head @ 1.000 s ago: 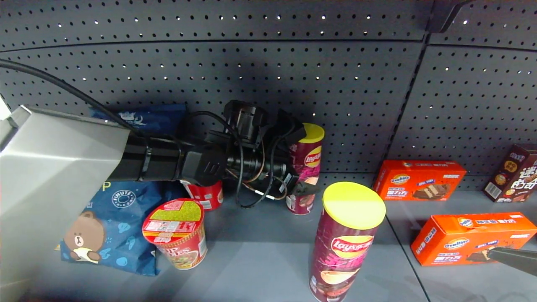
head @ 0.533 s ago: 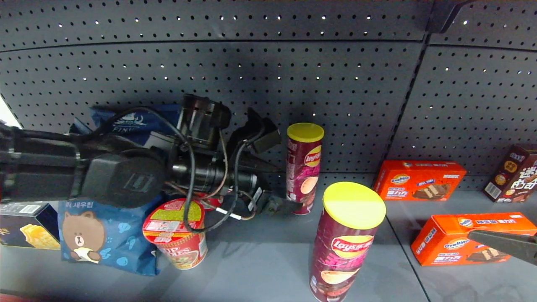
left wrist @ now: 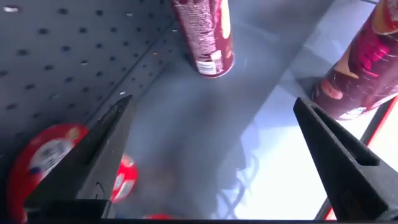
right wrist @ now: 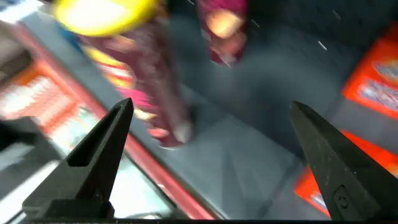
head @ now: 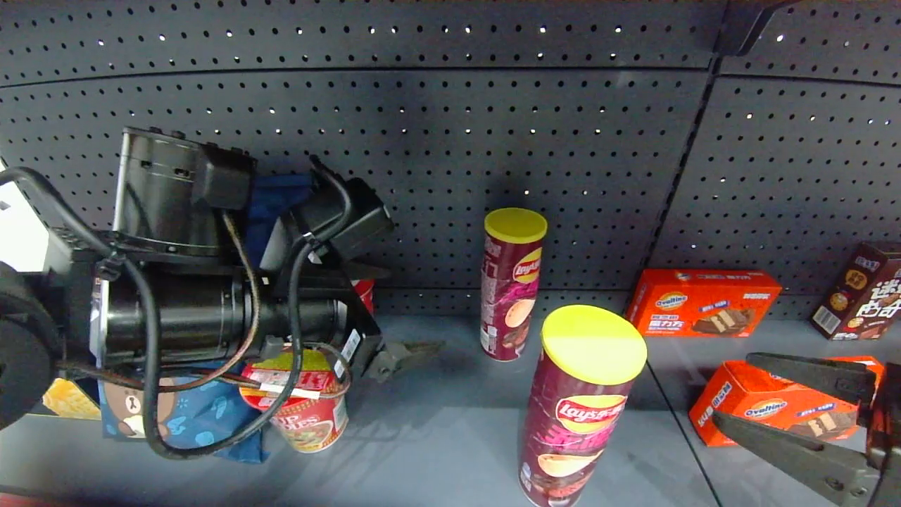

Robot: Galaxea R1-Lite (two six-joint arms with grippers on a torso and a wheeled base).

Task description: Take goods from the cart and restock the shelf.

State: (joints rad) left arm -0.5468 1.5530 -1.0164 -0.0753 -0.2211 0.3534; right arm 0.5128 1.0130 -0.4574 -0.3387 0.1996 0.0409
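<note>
Two maroon chip cans with yellow lids stand upright on the grey shelf [head: 436, 436]. The rear can [head: 512, 282] [left wrist: 205, 34] [right wrist: 224, 31] is close to the pegboard; the front can [head: 584, 408] [left wrist: 367, 68] [right wrist: 143, 74] is nearer the shelf edge. My left gripper [head: 415, 317] [left wrist: 212, 102] is open and empty, left of the rear can and apart from it. At the lower right, my right gripper [head: 732, 389] [right wrist: 210, 104] is open and empty, in front of an orange box and right of the front can.
A red cup of noodles [head: 303, 415] [left wrist: 43, 155] and a blue snack bag [head: 190, 422] sit under my left arm. Orange boxes [head: 704, 301] [head: 767, 408] and a brown box [head: 862, 292] lie on the right. The pegboard [head: 450, 141] closes the back.
My left gripper has moved away from the rear can and drawn back to the left. The right gripper has come further into view from the lower right.
</note>
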